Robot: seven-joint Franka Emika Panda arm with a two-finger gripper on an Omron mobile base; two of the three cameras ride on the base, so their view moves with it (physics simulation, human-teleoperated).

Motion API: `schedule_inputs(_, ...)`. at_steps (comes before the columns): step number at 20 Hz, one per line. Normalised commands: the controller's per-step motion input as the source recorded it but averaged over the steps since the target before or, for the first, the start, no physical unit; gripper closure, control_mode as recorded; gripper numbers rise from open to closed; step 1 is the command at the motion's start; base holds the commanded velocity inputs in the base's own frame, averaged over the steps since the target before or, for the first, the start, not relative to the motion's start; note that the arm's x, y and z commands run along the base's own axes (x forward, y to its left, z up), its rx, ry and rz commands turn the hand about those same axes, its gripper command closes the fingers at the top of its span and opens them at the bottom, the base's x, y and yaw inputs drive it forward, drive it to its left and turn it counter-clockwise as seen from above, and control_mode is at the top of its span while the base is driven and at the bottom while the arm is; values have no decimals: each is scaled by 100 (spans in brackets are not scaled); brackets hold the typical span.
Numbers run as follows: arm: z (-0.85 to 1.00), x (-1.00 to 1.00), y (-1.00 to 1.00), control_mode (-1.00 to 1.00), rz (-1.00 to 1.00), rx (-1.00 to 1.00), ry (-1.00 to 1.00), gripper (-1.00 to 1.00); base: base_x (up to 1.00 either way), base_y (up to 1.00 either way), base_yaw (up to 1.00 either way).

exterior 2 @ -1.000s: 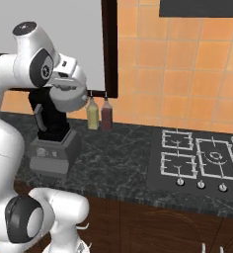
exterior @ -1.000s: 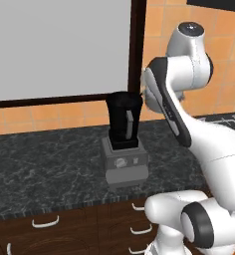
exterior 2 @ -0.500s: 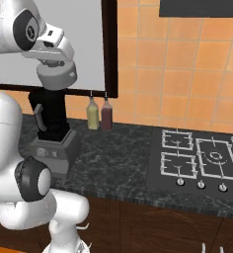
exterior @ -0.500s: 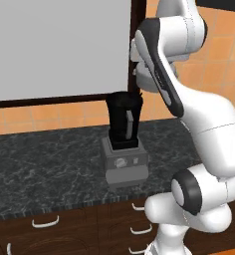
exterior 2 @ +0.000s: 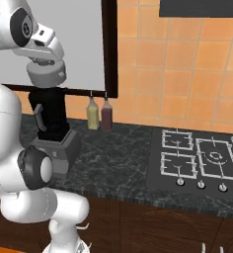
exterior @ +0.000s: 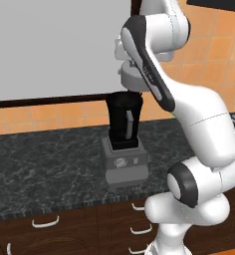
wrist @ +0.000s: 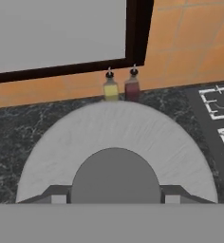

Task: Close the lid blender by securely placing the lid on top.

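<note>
the claw (wrist: 115, 198) is clamped on the lid's knob, holding the lid (exterior 2: 47, 74) just above the blender (exterior 2: 52, 123), which stands on the dark worktop (exterior: 50, 169); two bottles (exterior 2: 99, 113) stand by the wall behind

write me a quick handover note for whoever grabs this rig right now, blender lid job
Gripper: shut on the lid, fingers on either side of its darker centre knob, as the hand view shows.
Lid: held in the air just above the top of the blender, roughly over the jar; not seated yet.
Blender: upright on its grey base on the dark stone counter, jar open.
Done: lid picked up and carried over the jar.
Left: lower it squarely onto the rim, press it home, open the fingers, withdraw.
</note>
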Motion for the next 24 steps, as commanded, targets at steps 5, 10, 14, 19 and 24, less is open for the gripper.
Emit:
schedule_inputs(5, 0, 19, 44, -100, 6, 0, 0, 100, 0, 0, 0)
schedule_inputs(10, -13, 11, 35, -100, 7, 0, 2, 100, 0, 0, 0)
schedule_inputs(14, -17, 30, 8, -100, 5, 0, 0, 100, 0, 0, 0)
schedule_inputs(19, 0, 61, -3, -100, 1, 0, 1, 100, 0, 0, 0)
schedule_inputs(24, -8, 12, 1, -100, 0, 0, 2, 100, 0, 0, 0)
